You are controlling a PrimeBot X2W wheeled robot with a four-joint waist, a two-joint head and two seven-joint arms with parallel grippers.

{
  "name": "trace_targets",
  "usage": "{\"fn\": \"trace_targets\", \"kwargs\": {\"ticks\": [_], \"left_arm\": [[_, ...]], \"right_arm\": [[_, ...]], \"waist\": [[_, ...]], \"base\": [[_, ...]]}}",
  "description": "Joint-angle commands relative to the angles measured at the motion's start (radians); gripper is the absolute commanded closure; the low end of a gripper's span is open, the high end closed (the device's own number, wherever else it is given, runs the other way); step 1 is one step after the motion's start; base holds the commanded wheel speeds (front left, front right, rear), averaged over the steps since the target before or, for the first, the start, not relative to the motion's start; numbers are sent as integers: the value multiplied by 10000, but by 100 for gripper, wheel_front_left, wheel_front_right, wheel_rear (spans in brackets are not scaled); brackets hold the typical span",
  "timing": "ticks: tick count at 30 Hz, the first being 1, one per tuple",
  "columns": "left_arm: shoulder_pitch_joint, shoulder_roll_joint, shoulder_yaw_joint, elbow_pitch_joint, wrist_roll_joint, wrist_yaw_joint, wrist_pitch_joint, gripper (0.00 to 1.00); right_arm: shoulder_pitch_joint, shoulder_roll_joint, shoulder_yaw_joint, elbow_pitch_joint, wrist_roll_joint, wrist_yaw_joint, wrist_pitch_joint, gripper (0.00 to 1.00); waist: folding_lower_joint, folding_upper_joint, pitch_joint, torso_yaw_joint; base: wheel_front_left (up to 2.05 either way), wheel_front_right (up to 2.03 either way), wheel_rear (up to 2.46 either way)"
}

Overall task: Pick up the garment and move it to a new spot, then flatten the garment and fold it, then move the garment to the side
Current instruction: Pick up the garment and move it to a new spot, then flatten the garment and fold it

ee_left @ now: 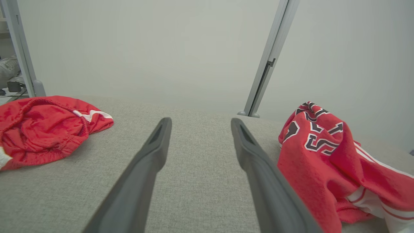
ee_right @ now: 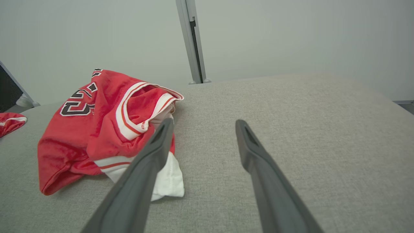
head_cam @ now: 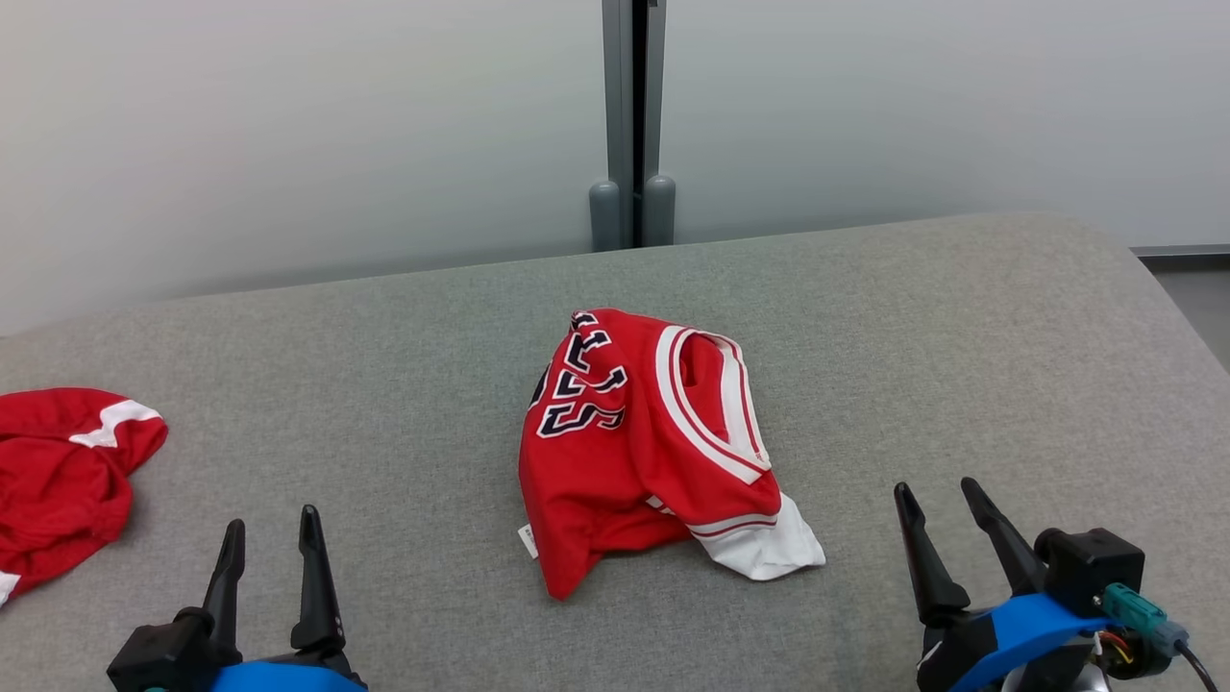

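Jersey point(head_cam: 644, 452) lies crumpled in a heap on the grey surface point(head_cam: 961, 336): red, white trim, dark numerals facing up. Post point(head_cam: 633, 125) stands straight behind the jersey. Left tool point(head_cam: 272, 524): nearer than the jersey and to its left, fingers spread, nothing between them. Right tool point(head_cam: 937, 488): nearer than the jersey and to its right, spread, empty. Second red garment point(head_cam: 58, 471): well left of the jersey.

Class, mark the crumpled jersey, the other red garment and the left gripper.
crumpled jersey point(head_cam: 596, 481), head view, red cloth below the numbers.
other red garment point(head_cam: 58, 481), head view, bunched red middle.
left gripper point(head_cam: 272, 521), head view, midway between its fingertips.
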Motion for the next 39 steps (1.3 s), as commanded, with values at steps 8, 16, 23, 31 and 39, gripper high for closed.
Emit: {"fn": "trace_targets", "kwargs": {"ticks": [8,16,23,31,39], "left_arm": [[-85,-1,63,-94,-23,52,-40,0],[-365,156,-9,-407,5,68,199,0],[-679,244,-161,-554,17,-56,348,0],[-948,282,-282,-539,19,-87,432,0],[-928,261,-332,-442,-53,-76,430,0]], "right_arm": [[-220,-35,416,-46,277,9,66,0],[-1715,-36,1426,280,1195,9,2359,0],[-3248,-37,1733,1902,1925,9,4142,0],[-4429,-37,2578,3163,2028,9,3854,63],[-4847,-37,3021,3104,2219,9,3275,100]], "waist": [[0,0,108,-63],[0,0,654,3],[0,0,1082,374],[0,0,1341,610],[0,0,1045,619]], "base": [[0,0,0],[0,0,0],[0,0,0],[0,0,0],[0,0,0]]}}
